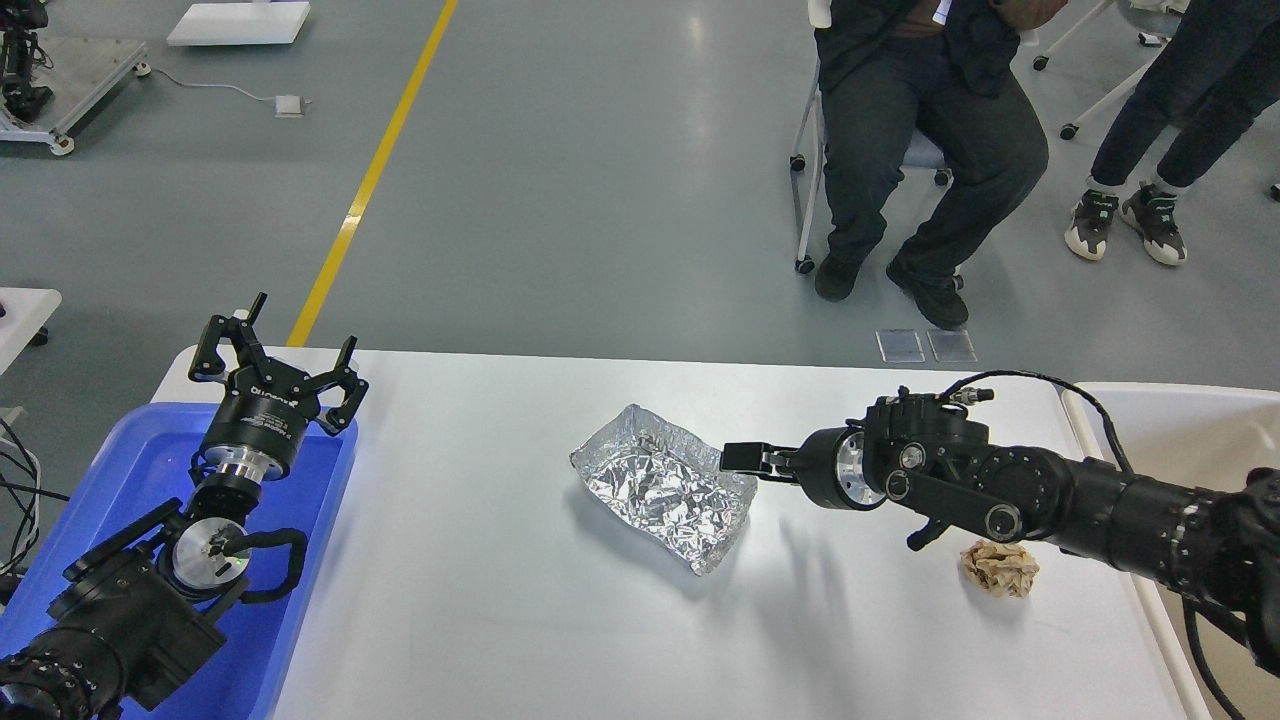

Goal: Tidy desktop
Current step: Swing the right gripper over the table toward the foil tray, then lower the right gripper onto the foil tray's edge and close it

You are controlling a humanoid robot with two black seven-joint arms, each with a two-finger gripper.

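The white desktop (pixel 480 600) fills the lower middle of the head view. A crumpled silver foil tray (pixel 662 486) lies on it near the centre. My right gripper (pixel 735 459) reaches in from the right, side-on, with its open fingertips in the air above the tray's right side. A crumpled brown paper ball (pixel 1000 568) lies on the desktop under my right arm. My left gripper (pixel 276 356) is open and empty, held above the far end of the blue plastic tray (pixel 310 560).
A cream-white tub (pixel 1170 420) stands at the desktop's right end. Beyond the desktop, a seated person (pixel 920 160) and another person's legs (pixel 1150 150) are on the grey floor. A yellow floor line (pixel 370 180) runs at the back left.
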